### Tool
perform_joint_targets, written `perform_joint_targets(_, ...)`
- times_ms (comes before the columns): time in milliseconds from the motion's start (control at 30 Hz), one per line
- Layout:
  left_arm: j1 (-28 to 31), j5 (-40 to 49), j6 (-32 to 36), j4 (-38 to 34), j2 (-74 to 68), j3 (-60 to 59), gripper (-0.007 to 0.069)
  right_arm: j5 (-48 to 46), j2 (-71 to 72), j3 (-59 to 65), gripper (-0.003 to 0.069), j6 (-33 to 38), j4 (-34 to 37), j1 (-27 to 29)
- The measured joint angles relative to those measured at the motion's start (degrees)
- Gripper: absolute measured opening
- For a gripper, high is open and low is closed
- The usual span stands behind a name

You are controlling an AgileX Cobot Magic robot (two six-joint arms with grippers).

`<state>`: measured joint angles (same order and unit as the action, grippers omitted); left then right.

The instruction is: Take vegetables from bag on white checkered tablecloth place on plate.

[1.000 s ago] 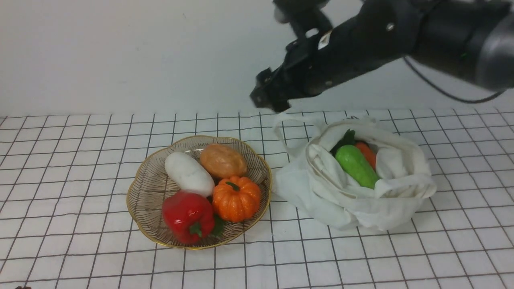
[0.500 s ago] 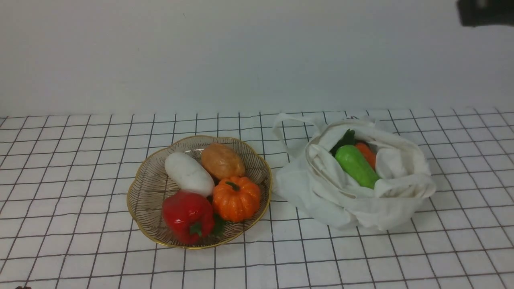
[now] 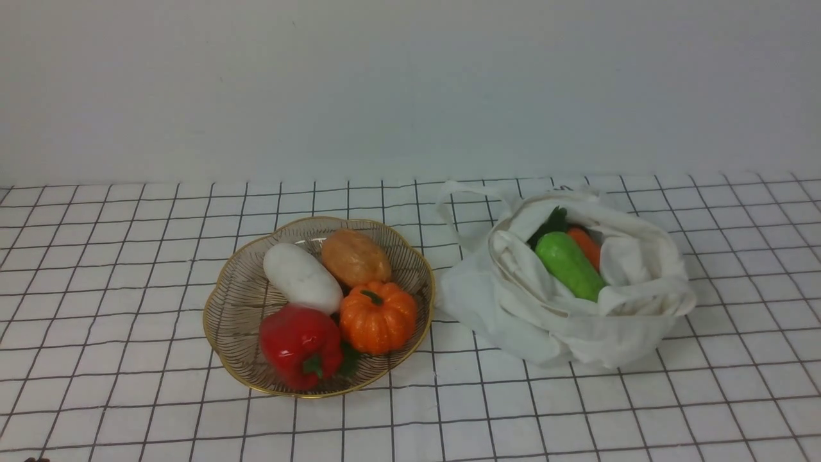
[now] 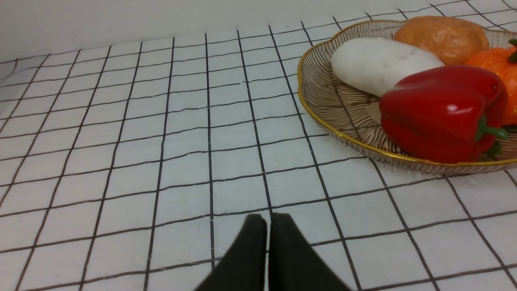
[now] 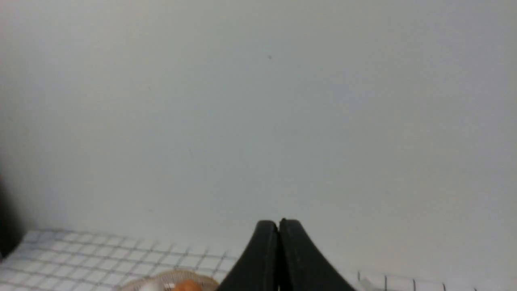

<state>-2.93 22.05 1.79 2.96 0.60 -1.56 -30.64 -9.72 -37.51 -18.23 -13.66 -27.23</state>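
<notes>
While the left hand (image 4: 267, 219) and right hand (image 5: 278, 223) are each shut on nothing, the cucumber (image 3: 568, 265) lies in the bag (image 3: 545, 321), away from both

Plate (image 3: 236, 301) left of bag (image 3: 513, 311), perhaps touching

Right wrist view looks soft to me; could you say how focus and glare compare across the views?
Right wrist view: mostly blank wall, the plate barely in frame and blurred. Left wrist view: sharp, with small glare spots on the red pepper. Front view: evenly lit, slightly soft, faint shadows under the bag.
</notes>
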Motion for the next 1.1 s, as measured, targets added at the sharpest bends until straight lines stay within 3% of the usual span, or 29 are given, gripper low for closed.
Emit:
perform_joint_targets(267,0.0,0.0,0.0,0.0,0.0,0.0,-0.0008,20.58,10.53,15.0,-0.0014,-0.74,-1.71,0.0)
perform_joint_targets(1100,0.0,0.0,0.0,0.0,0.0,0.0,-0.0008,22.52,10.58,15.78,-0.0014,-0.86,-0.09,0.0)
